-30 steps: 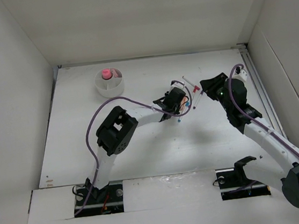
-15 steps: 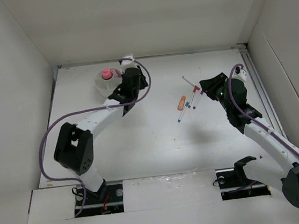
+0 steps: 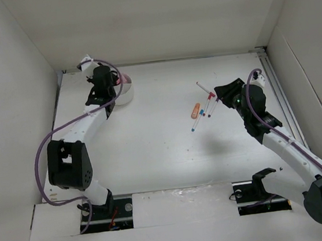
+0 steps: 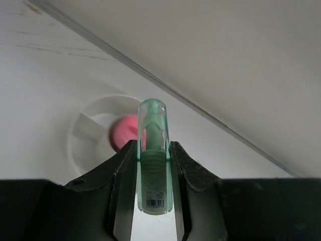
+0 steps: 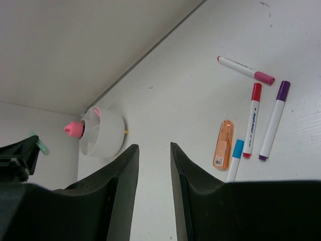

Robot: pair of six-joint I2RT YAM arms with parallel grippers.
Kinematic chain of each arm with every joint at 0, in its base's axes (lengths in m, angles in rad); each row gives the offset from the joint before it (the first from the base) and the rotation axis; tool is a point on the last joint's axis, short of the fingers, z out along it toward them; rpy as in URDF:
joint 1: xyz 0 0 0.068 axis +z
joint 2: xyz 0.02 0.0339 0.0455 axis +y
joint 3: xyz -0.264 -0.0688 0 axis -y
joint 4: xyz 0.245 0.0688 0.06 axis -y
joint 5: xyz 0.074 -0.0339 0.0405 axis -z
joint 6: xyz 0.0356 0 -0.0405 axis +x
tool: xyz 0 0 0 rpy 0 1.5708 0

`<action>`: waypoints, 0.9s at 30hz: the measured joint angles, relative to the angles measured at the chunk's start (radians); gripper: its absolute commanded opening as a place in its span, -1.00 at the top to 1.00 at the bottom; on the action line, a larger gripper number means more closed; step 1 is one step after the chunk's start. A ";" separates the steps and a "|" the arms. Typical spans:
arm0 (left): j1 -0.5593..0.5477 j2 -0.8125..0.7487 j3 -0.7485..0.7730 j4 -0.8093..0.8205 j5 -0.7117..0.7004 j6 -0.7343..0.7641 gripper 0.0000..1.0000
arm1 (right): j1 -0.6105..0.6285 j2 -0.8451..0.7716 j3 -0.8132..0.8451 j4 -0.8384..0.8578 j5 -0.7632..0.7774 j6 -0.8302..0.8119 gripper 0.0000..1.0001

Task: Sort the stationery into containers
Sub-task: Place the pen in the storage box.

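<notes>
At the far left of the bench [image 3: 153, 150], the left claw [image 4: 153, 145] pinches a green capsule-shaped piece [image 4: 153, 125] upright between its fingers, close by the divided white bowl [image 4: 83, 145], where a pink-topped stubby item [image 4: 125, 133] sits in one compartment. The right claw [image 5: 154, 148] hangs with its jaws spread and nothing between them. It is just right of the loose pieces lying on the bench's right half: an orange capsule [image 5: 224, 143] and four thin pens capped pink [image 5: 246, 69], red [image 5: 252, 118], purple [image 5: 273, 120] and blue [image 5: 233, 160].
</notes>
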 measured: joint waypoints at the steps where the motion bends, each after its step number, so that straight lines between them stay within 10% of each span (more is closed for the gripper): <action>1: 0.034 0.009 0.000 -0.002 0.000 -0.007 0.88 | 0.000 0.000 0.000 0.000 0.000 0.000 0.25; 27: 0.123 0.239 0.057 -0.015 -0.100 0.018 0.91 | 0.012 0.018 0.002 0.001 -0.005 -0.005 0.25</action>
